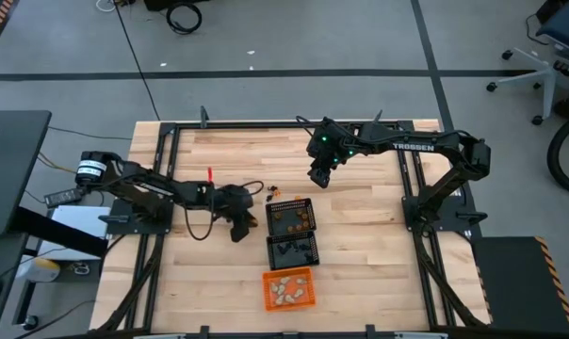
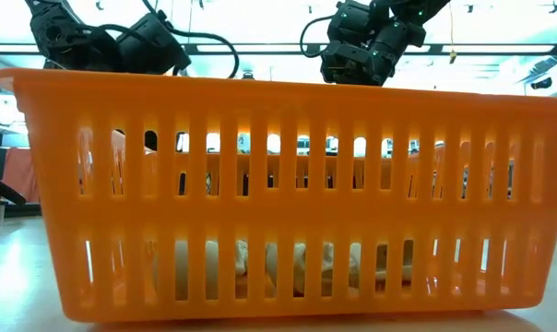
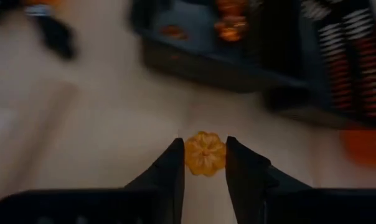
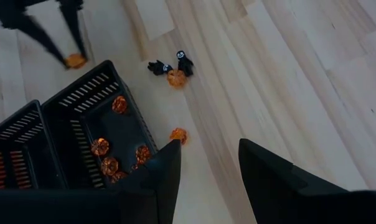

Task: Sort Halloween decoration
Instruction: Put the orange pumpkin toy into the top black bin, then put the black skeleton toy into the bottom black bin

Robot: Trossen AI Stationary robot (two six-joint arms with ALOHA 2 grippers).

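Note:
A small orange pumpkin trinket (image 3: 205, 154) sits between the fingers of my left gripper (image 3: 205, 163), which is shut on it just left of the far black mesh basket (image 1: 291, 217). The right wrist view shows the same trinket (image 4: 75, 60) under my left gripper (image 4: 63, 34). My right gripper (image 4: 208, 163) hangs open above the table, beyond that basket's far right corner. Loose on the wood lie two black trinkets (image 4: 158, 67) (image 4: 185, 62) and two orange ones (image 4: 175, 78) (image 4: 178, 134). The far basket (image 4: 107, 124) holds orange trinkets (image 4: 101, 147). My left gripper pinches the orange pumpkin trinket by its two opposite sides (image 3: 189, 155) between the two fingers. The fingers (image 4: 71, 28) come at it from above, slanting down from the table's left. Whether it is clear of the table cannot be told.
Three baskets stand in a row toward the near edge: the far black one, a second black mesh basket (image 1: 292, 250) with black trinkets, and the orange rectangular basket (image 1: 289, 288) with cream-white ones (image 2: 260, 267). A red part sticks up from my left arm. Bare wood lies to the right.

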